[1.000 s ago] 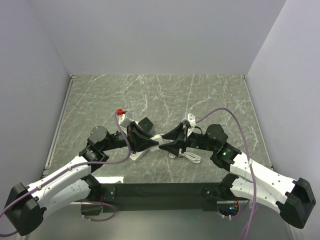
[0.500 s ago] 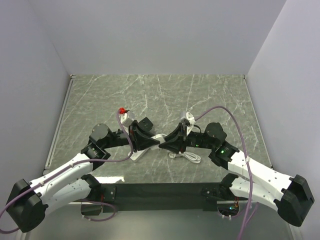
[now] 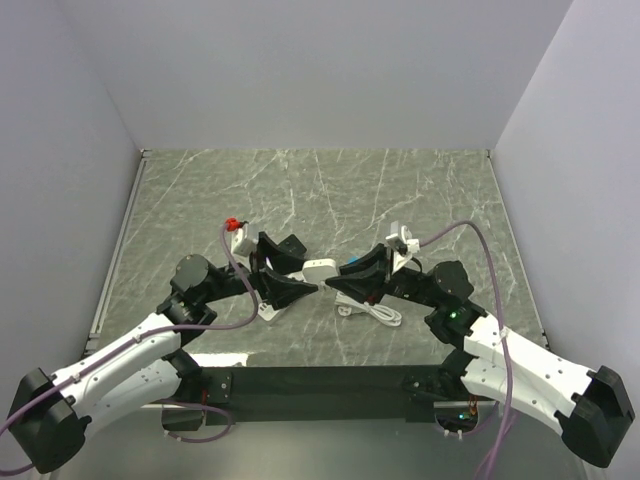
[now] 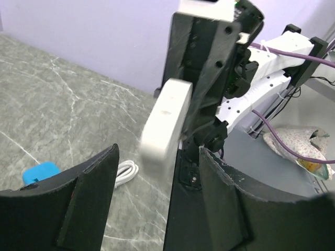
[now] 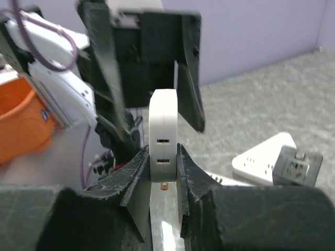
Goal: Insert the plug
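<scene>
Plug, white rounded plastic block (image 3: pixel 318 270).

Top view: raised off the grey marble-patterned table (image 3: pixel 400 200) between the two arms. It is apart from the white triangular power strip (image 3: pixel 268 309), which lies below the left arm.

Left wrist view: left gripper (image 4: pixel 158 167) released, its fingers wide on either side of the plug.

Right wrist view: right gripper (image 5: pixel 163 163) clenched on the plug's lower end.

Step, as judged: plug carried by the right claw alone, not yet inserted.

Next move: pass it to the left gripper, line the pins up with a socket, then press in. Which way the pins face cannot be told.
</scene>
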Tool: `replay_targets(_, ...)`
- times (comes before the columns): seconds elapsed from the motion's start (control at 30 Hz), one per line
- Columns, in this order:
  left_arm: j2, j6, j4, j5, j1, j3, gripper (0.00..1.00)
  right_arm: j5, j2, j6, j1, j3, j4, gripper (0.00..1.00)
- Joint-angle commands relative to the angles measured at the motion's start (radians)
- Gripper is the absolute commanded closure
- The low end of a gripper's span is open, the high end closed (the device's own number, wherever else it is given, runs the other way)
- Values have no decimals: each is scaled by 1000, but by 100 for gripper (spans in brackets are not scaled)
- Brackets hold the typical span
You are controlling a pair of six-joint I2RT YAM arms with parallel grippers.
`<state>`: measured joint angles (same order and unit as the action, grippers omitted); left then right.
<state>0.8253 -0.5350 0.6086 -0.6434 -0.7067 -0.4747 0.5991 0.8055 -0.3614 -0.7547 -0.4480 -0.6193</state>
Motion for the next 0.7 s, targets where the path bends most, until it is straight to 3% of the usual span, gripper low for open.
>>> replay_targets(0.0,-9,1,57,16,-4,10,32,-13,-29,-39,5,23,-134,100)
replay_targets(0.27,15,-60,172,-7,-5,28,33,30,24,-82,5,22,-221,100)
replay_targets(0.47,58,-91,232,-45,-7,31,44,34,55,-103,6,23,-278,100)
replay_targets(0.67,77,-100,247,-55,-8,38,45,14,54,-113,6,29,-309,100)
